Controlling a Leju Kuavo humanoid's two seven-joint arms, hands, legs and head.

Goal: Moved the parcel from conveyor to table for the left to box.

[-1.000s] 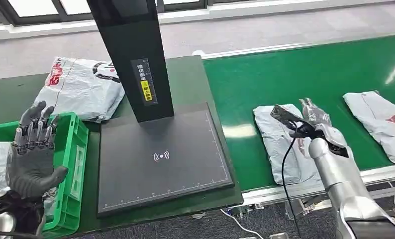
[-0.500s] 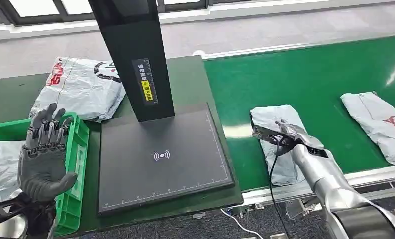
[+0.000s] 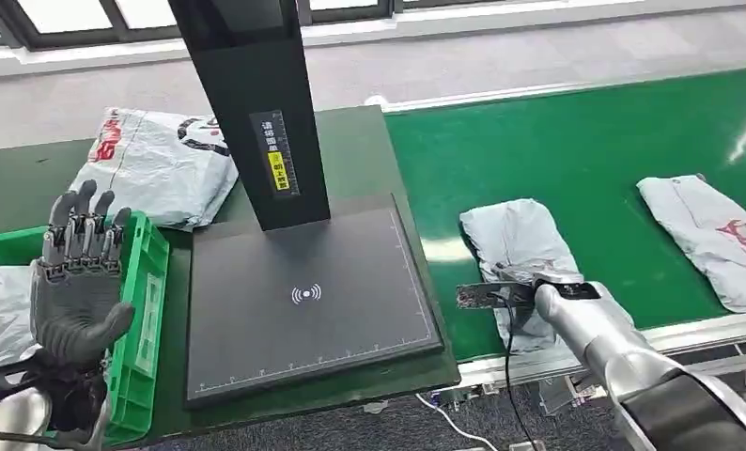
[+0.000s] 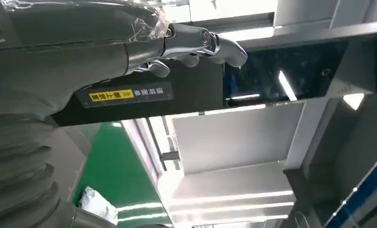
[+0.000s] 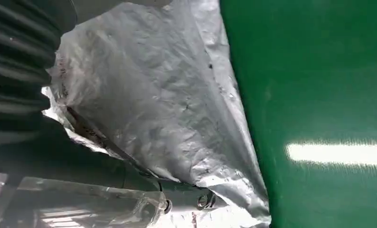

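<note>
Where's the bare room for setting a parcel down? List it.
The black pad is bare between the post and its front edge. The belt is bare beyond the parcels. The bin side is crowded.

We are seeing the robot's left hand (image 3: 76,291) showing a dark grey rubbery palm, a thick grey thumb and darker fingers with silver segments. The right hand (image 3: 510,289) is trailing from a polished silver arm (image 3: 623,352), a thin black cable (image 3: 506,376) hanging beside it. A grey ribbed cover (image 5: 15,71) is wrapping the wrist.
</note>
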